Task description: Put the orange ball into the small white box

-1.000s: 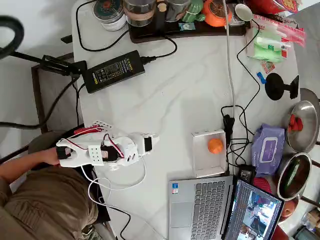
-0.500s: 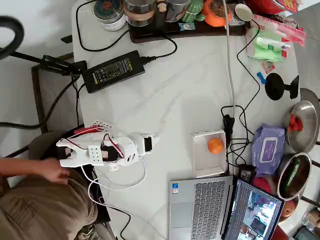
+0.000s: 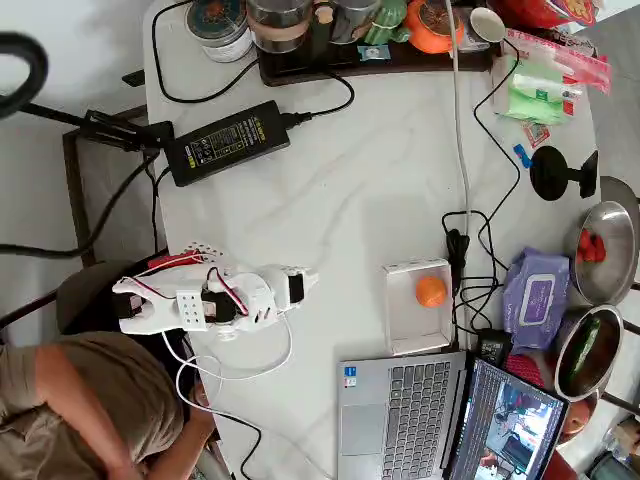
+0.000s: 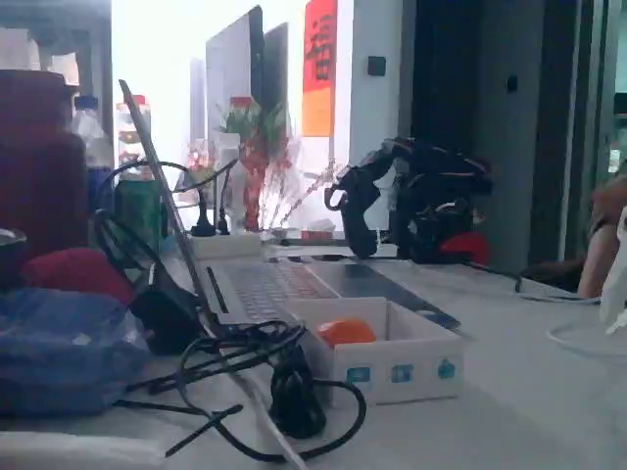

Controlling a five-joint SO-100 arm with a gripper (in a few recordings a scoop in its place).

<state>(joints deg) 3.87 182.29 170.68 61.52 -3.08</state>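
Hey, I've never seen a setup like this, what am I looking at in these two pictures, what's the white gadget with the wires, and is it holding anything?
The white gadget is a small robot arm, lying folded on a pale table. Its gripper is the two-finger claw at its tip; nothing sits between the fingers, though whether they are open is hard to tell. One picture is taken from overhead, the other from a fixed camera low at table level. In both, the orange ball already sits inside the small white box, beside a laptop. A power brick, cables, a purple wipes pack and steel bowls lie around. A person sits at the lower left.
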